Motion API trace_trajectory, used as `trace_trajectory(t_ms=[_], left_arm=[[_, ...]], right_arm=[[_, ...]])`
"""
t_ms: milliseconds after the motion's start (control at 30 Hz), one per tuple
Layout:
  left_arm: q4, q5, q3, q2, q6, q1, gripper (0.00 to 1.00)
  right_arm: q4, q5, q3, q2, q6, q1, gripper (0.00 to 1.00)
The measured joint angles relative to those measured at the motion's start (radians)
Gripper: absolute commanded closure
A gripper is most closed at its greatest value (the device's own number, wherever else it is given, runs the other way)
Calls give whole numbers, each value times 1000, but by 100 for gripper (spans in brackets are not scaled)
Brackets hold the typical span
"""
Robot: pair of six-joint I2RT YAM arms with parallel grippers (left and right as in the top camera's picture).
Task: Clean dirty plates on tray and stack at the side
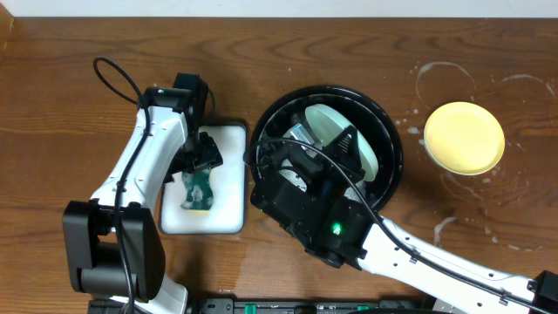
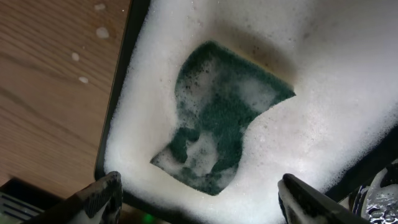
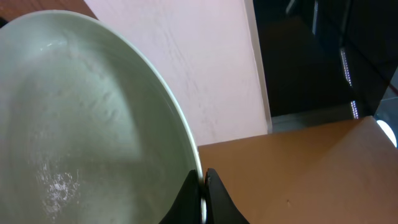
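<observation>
Left claw (image 1: 202,161) released, I read it straight above the sponge (image 1: 197,190) in the foamy white tray (image 1: 228,139) | right claw (image 3: 204,186) clenched on the rim of the mint plate (image 3: 81,124), tilted up over the black tray (image 1: 392,144) | yellow plate (image 1: 464,137) flat toward the right edge of the table (image 1: 70,52); wet rings there, room beside it.

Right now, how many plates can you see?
2: yellow plate on the table beside the black tray; mint plate held over it. The arm may hide another.
</observation>
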Motion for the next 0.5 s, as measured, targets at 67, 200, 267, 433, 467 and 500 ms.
trace_trajectory(t_ms=[67, 200, 267, 433, 467, 500], left_arm=[[0, 0, 0, 0, 0, 0, 19], [0, 0, 0, 0, 0, 0, 20], [0, 0, 0, 0, 0, 0, 19], [0, 0, 0, 0, 0, 0, 19], [0, 0, 0, 0, 0, 0, 20], [0, 0, 0, 0, 0, 0, 19]], right_arm=[[22, 1, 0, 0, -2, 0, 99], [54, 3, 0, 0, -3, 0, 99], [64, 2, 0, 0, -3, 0, 99], [66, -14, 0, 0, -3, 0, 99], [66, -20, 0, 0, -3, 0, 99], [66, -26, 0, 0, -3, 0, 99]])
